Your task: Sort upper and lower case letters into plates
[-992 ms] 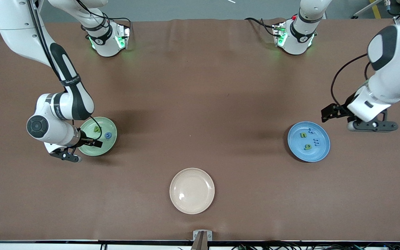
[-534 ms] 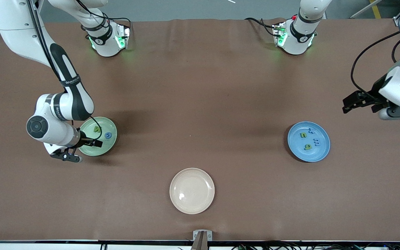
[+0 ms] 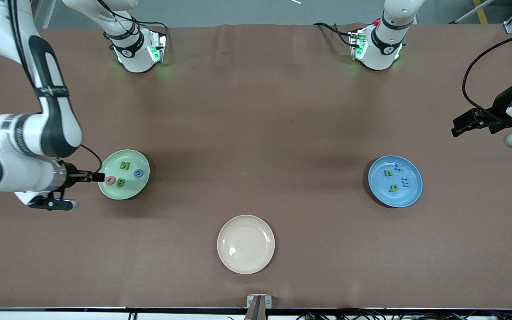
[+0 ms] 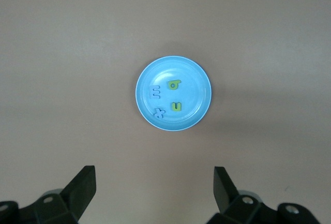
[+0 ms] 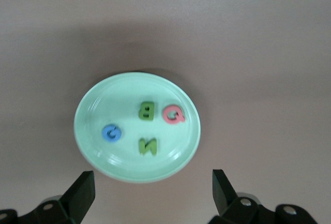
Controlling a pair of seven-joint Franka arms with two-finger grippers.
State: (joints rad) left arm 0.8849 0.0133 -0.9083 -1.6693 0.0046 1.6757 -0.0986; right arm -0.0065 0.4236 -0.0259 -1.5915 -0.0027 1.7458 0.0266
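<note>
Mint-green plate (image 3: 124,174) sits toward the right arm's end of the table and holds four upper-case letters: green N (image 3: 125,166) at 12 o'clock on the plate, blue G (image 3: 138,173) at 3 o'clock, green B (image 3: 121,182) at 6 o'clock, pink-red Q (image 3: 110,180) at 8 o'clock. All four lie flat, apart from each other, well inside the rim.

Blue plate (image 3: 395,181) sits toward the left arm's end and holds four lower-case letters: green n (image 3: 388,173) at 10 o'clock, blue x (image 3: 398,167) at 12 o'clock, blue m (image 3: 405,181) at 3 o'clock, green q (image 3: 394,188) at 6 o'clock. The shapes are small, so those readings are tentative.

Cream plate (image 3: 246,244), nearest the front camera and mid-table, holds nothing. No loose letters show on the brown table (image 3: 256,111).

Judgement: eight letters placed, four per plate, split by case. The sort looks complete; all that is left is clearing the arms.

Right gripper (image 5: 152,190) hangs above the table just off the mint plate's rim at 9 o'clock, fingers spread wide, carrying nothing. Left gripper (image 4: 155,188) is up over the table edge at the left arm's end, at about 2 o'clock from the blue plate and well apart from it, fingers likewise spread and empty.
</note>
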